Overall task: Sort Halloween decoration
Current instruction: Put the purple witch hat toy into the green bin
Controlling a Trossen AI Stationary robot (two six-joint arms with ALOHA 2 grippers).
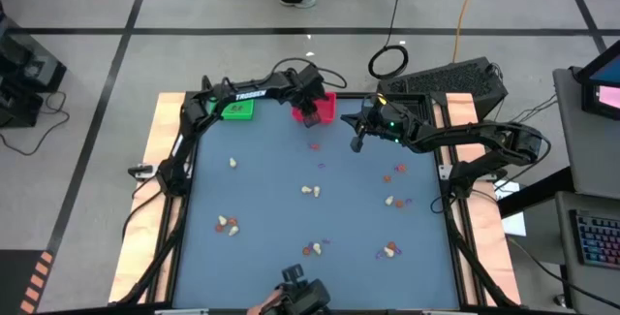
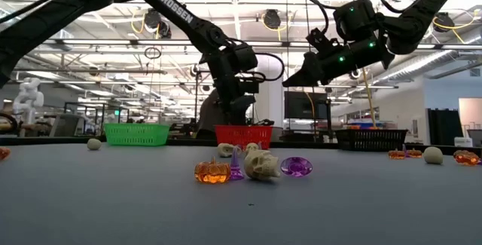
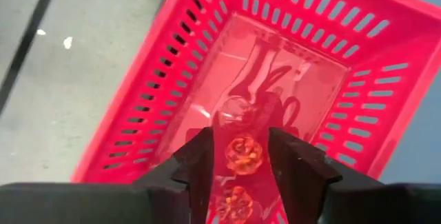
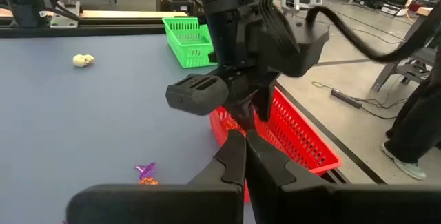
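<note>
Blue-grey counter (image 1: 271, 199), trinkets (image 1: 310, 191) scattered across it; green tray (image 1: 237, 109) and red tray (image 1: 329, 108) at upper centre of the high view. Left tool (image 3: 238, 156) over the red tray, fingers parted, nothing between them. Right tool (image 1: 356, 143) just right of the red tray, closed, empty.
</note>
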